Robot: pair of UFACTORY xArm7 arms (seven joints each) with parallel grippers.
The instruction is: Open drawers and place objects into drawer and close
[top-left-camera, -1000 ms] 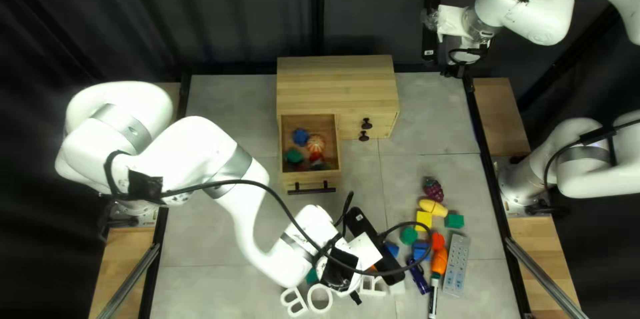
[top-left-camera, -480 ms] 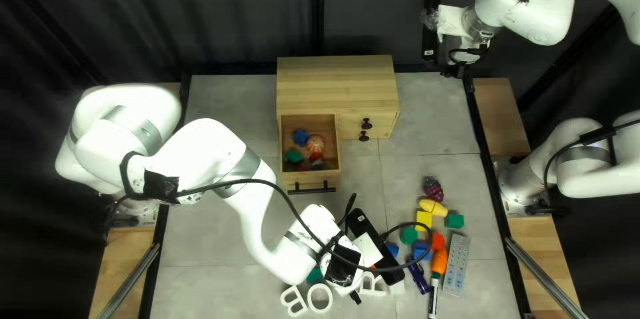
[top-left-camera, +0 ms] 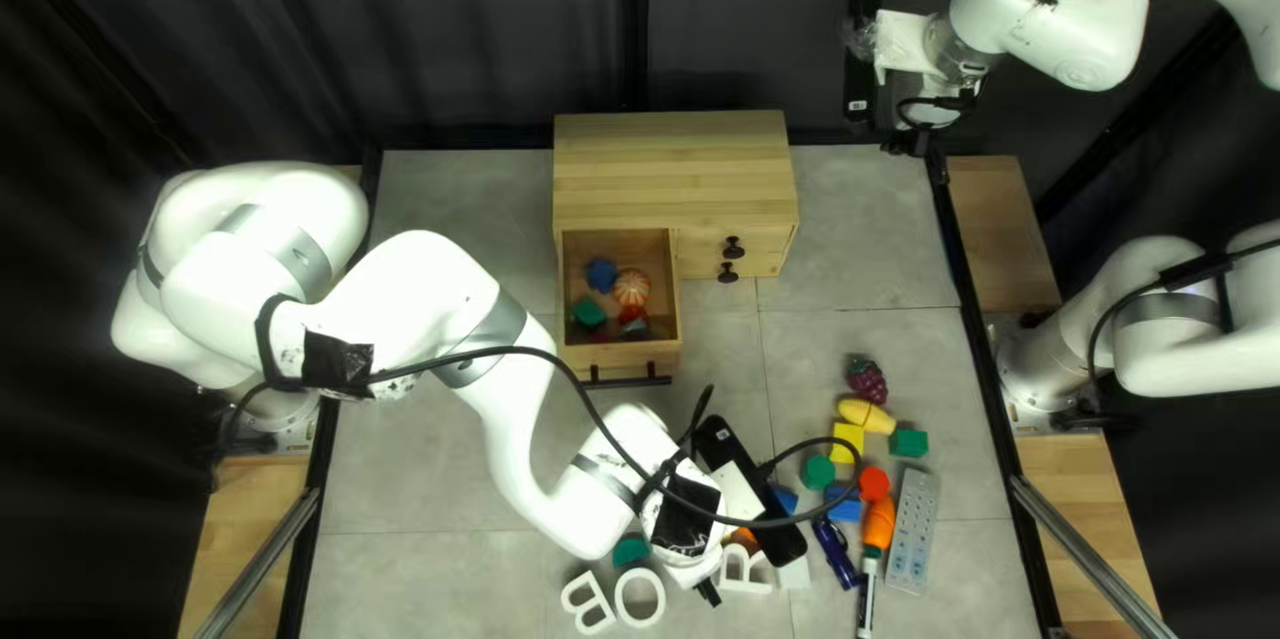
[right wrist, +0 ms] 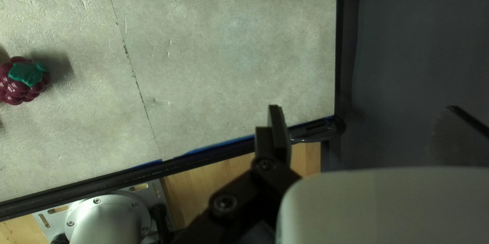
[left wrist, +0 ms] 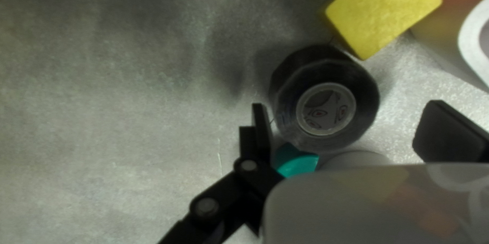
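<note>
Now left arm (top-left-camera: 407,286) is shifting slightly, left gripper (left wrist: 346,114) spreading either side of black electrical-tape roll (left wrist: 328,73), likely nearing grasp; right gripper (right wrist: 364,114) idling, spread; open drawer (top-left-camera: 620,356) awaiting load.

Reads B on a tilted white letter (top-left-camera: 587,603) lying on the counter (top-left-camera: 440,492), and O on the white ring letter (top-left-camera: 622,599) beside it. Seems to read R on a third letter (top-left-camera: 744,586). Bears eye-like signs, not words, inside the tape roll (left wrist: 288,91).
</note>
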